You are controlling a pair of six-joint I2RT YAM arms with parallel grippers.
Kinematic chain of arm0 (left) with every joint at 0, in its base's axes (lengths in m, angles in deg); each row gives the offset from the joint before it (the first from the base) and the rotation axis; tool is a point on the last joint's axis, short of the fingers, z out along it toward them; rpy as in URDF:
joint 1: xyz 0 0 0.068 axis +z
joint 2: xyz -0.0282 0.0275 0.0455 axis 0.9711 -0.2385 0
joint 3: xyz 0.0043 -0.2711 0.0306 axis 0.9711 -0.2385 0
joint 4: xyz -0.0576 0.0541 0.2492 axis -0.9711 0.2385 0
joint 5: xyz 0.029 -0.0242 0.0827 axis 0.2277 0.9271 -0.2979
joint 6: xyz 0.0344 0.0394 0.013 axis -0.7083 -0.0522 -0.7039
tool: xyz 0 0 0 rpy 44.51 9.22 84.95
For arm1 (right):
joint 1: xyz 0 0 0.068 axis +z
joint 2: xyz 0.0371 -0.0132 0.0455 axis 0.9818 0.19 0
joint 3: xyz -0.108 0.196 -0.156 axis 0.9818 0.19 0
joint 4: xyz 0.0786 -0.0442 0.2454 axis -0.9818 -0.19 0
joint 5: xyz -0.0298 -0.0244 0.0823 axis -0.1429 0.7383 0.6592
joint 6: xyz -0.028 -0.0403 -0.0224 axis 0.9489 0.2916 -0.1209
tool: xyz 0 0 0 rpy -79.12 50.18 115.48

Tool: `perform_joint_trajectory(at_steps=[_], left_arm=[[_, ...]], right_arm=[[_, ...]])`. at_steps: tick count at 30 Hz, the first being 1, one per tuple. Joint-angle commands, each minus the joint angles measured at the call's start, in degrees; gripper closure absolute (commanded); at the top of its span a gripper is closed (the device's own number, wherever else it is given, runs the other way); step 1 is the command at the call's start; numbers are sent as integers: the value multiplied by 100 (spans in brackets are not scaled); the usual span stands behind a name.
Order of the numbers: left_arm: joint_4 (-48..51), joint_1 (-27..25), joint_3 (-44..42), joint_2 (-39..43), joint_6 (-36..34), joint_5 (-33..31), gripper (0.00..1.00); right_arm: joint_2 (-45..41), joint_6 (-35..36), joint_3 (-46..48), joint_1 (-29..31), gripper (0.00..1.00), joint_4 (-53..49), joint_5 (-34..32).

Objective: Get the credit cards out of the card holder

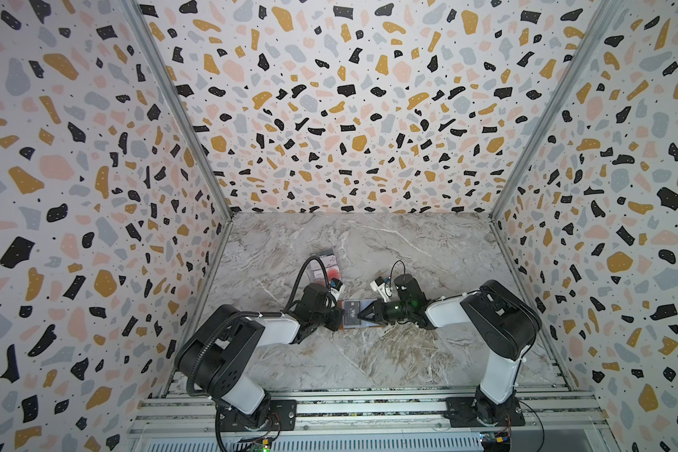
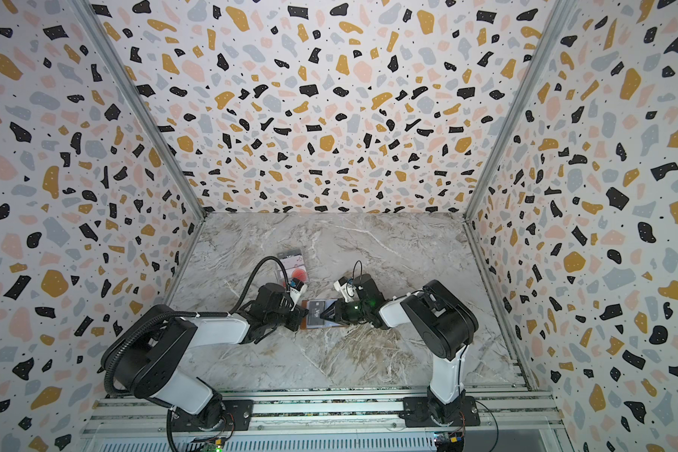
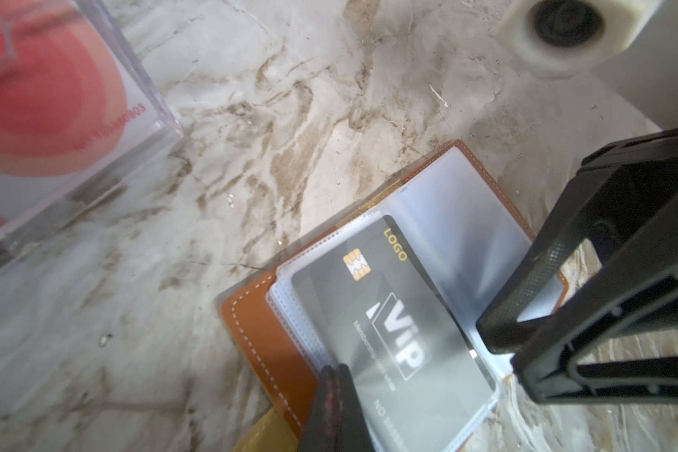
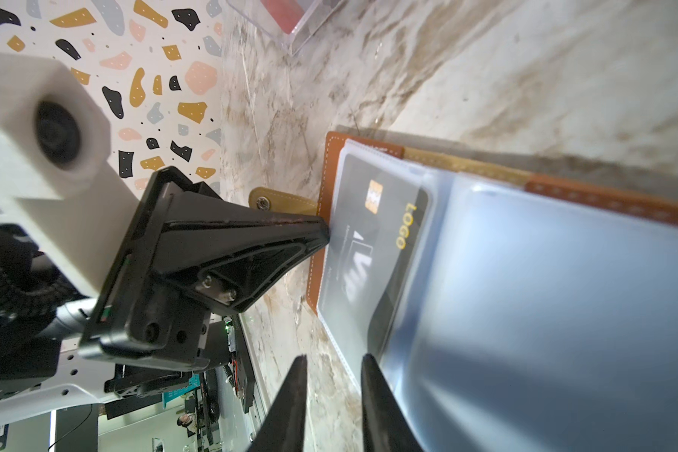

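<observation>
**Both top views.** The card holder (image 1: 349, 328) is lying open on the marble table (image 1: 408, 352), and a dark grey Vip card (image 1: 351, 313) is showing inside it. The left gripper (image 1: 340, 313) is meeting the holder's left edge, and the right gripper (image 1: 363, 313) is reaching onto its right half. A clear case (image 1: 323, 266) of red-circled cards is sitting beyond the holder, well apart from it.

**Left wrist view.** The left gripper's fingers (image 3: 333, 403) are pressing fully together with nothing visible between them, their tips resting on the holder's tan cover at the edge of the sleeve stack. The Vip card is sitting inside the top sleeve.

**Right wrist view.** The right gripper's fingers (image 4: 380, 407) are standing partly apart, straddling the outer edge of the holder's clear sleeves (image 4: 545, 293). Whether they are pinching a sleeve cannot be told. The snap tab (image 4: 275, 201) is projecting from the holder beside the left gripper's tip.
</observation>
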Motion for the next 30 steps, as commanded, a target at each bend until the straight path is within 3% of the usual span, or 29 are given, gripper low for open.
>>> perform_joint_trajectory(at_steps=[1, 24, 30], left_arm=[[256, 24, -106, -130, 1, 53, 100], [273, 24, -98, -147, 2, 57, 100], [273, 24, -93, -149, -9, 70, 100]], right_arm=[[57, -46, 54, -6, 74, 91, -23], [263, -174, -34, 5, 75, 327, 165], [286, -519, 81, -19, 75, 781, 290]])
